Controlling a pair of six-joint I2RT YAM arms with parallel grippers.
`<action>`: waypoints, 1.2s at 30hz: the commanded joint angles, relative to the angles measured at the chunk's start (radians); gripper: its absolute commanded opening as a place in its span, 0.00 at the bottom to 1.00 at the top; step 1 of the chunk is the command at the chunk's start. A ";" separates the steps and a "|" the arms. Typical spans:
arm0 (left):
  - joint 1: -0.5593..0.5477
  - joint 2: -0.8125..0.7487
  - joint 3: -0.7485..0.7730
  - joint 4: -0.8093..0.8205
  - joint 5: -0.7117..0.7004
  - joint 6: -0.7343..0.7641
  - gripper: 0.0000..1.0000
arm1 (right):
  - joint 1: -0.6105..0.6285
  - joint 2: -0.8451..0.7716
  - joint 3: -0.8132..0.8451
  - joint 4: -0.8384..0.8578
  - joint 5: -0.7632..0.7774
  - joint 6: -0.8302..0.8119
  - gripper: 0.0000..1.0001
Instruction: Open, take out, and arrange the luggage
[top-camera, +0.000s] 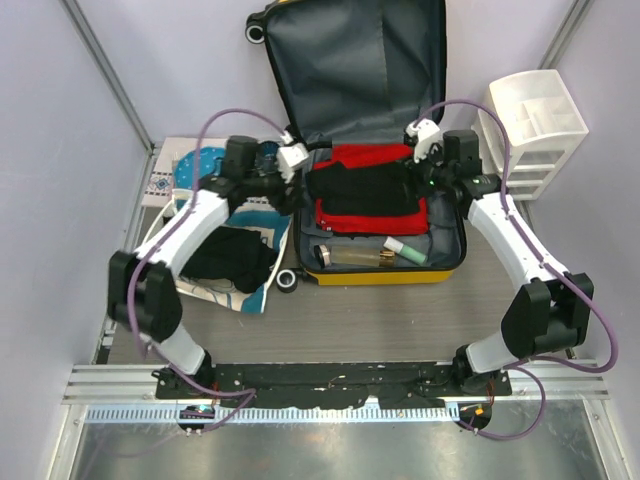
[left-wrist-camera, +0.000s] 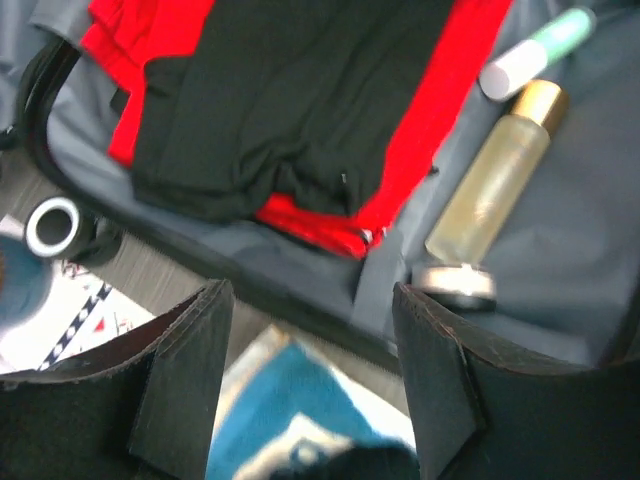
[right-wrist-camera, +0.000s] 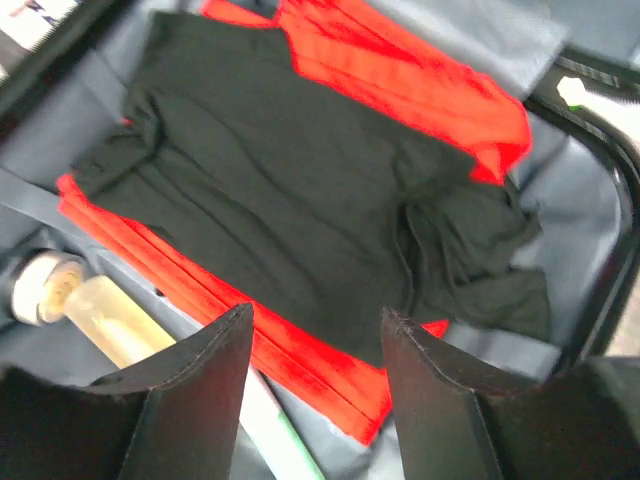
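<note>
1. Lying open at the far middle of the table, the luggage (top-camera: 380, 277) has its lid (top-camera: 360, 70) propped upright at the back. Inside, a black garment (top-camera: 362, 188) rests on a red garment (top-camera: 372, 157).
2. Both pincers are spread and empty. The left gripper (left-wrist-camera: 308, 295) hovers over the case's left rim, and the right gripper (right-wrist-camera: 315, 318) hangs above the black cloth.
3. A pinch taken too deep would likely gather both layers, dragging red out with black.
4. Trailing cloth could sweep the glass bottle (top-camera: 355, 257) and green tube (top-camera: 405, 250), which lie beside the pile along the near wall.
5. A heap of dark clothes (top-camera: 232, 258) crowds the table's left side. The white drawer unit (top-camera: 535, 125) hems in the right arm at the far right corner.
</note>
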 joint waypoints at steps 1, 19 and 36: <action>-0.123 0.159 0.159 0.178 -0.177 -0.173 0.66 | -0.059 -0.018 -0.032 -0.051 0.006 -0.077 0.56; -0.254 0.410 0.363 0.005 -0.370 -0.253 0.64 | -0.167 0.166 -0.010 -0.067 0.012 -0.071 0.62; -0.255 0.374 0.321 -0.084 -0.367 -0.325 0.56 | -0.171 0.261 -0.007 -0.076 -0.074 -0.004 0.54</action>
